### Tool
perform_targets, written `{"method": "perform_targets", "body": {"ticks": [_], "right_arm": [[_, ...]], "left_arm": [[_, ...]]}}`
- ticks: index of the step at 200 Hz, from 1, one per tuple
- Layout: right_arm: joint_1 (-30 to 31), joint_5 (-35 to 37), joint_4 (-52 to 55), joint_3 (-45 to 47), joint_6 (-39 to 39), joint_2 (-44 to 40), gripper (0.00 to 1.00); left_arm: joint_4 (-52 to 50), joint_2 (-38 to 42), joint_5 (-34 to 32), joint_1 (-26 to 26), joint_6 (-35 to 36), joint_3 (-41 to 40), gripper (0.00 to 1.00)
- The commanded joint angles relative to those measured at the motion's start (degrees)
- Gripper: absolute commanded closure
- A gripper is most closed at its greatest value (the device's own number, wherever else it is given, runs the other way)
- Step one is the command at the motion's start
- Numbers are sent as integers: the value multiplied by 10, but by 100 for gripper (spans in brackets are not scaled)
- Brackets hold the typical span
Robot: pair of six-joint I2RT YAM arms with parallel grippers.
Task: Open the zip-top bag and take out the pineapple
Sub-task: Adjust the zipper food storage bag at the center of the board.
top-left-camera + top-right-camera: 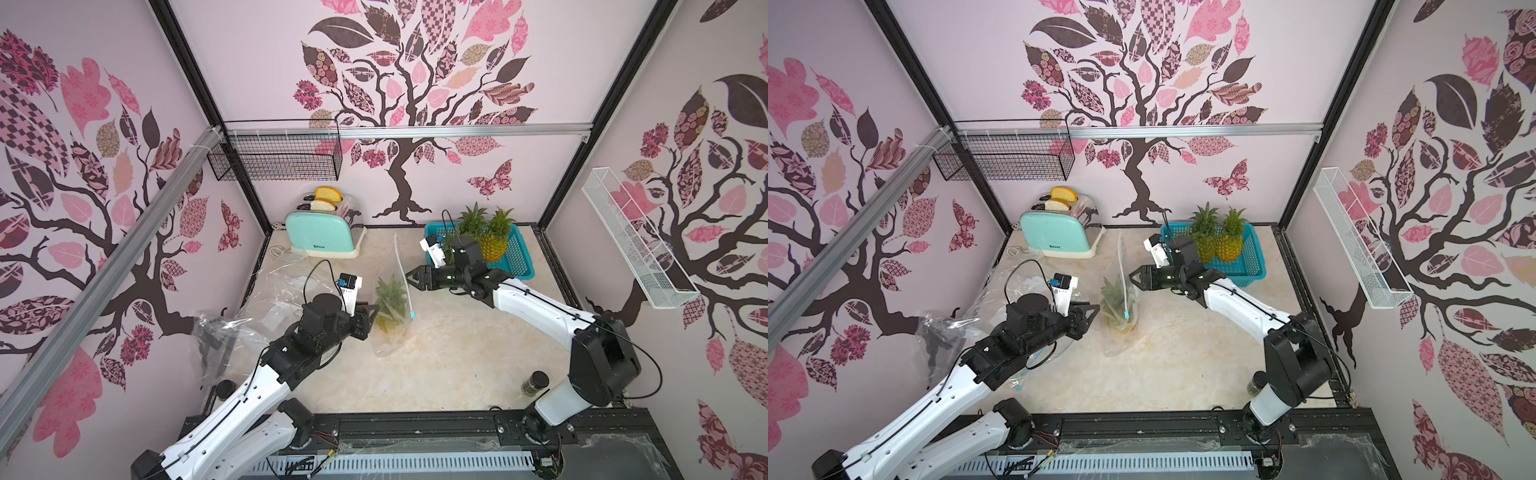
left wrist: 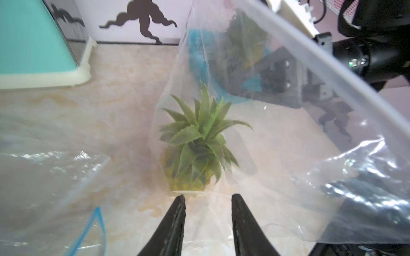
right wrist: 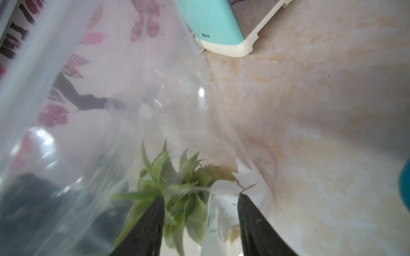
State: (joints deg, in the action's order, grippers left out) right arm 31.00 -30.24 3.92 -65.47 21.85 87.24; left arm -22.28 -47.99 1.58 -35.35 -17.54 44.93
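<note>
One surface (image 1: 449, 353): marbled and wide, and it carries all that follows.
Teal basket (image 1: 521, 257): far right corner; two spare pineapples (image 1: 496, 243) stand upright inside it, crowns up. I judge they are not my target.
Toaster (image 1: 320, 232): far left; two bread slices (image 1: 326, 193) poke out of its slots.
Loose clear bags (image 1: 282, 286): lying slack near my left arm; I see nothing in them.
Zip-top bag (image 1: 388, 343): mid-surface, between my two arms, standing on its bottom. Its zip rim rises to a far corner, and the blue slider (image 1: 412, 314) is at the near end. I cannot tell whether the mouth is parted.
Bag handling: I judge it to be thin, limp, slippery film. The rim is the stiffest part, so I would pinch one lip on each side there.
Pineapple (image 1: 390, 305): inside the bag, low down, crown uppermost, yellow body at the bottom.
Pineapple handling: probably light and rigid, with a spiky crown. I would take it at the base of the leaves.
Left end effector (image 1: 371, 312): released, jaws apart and gripping nothing, just beside the bag's lower side.
Right end effector (image 1: 409, 276): released, jaws apart and holding nothing, just beside the bag's opposite side, higher up.
</note>
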Motion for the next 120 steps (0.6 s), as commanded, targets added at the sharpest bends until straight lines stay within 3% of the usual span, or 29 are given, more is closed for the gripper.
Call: {"method": "perform_targets", "body": {"ticks": [1, 21, 56, 96, 120], "right_arm": [[2, 23, 59, 18, -41, -57, 36], [1, 1, 65, 31, -51, -88, 30], [1, -94, 52, 14, -37, -58, 25], [4, -149, -26, 16, 19, 0, 25], [17, -158, -51, 9, 34, 24, 26]], "left_arm": [[-34, -26, 43, 48, 39, 42, 48], [-7, -43, 117, 87, 38, 45, 43], [38, -92, 208, 93, 19, 37, 40], [110, -139, 245, 93, -11, 7, 40], [145, -162, 248, 93, -19, -7, 45]]}}
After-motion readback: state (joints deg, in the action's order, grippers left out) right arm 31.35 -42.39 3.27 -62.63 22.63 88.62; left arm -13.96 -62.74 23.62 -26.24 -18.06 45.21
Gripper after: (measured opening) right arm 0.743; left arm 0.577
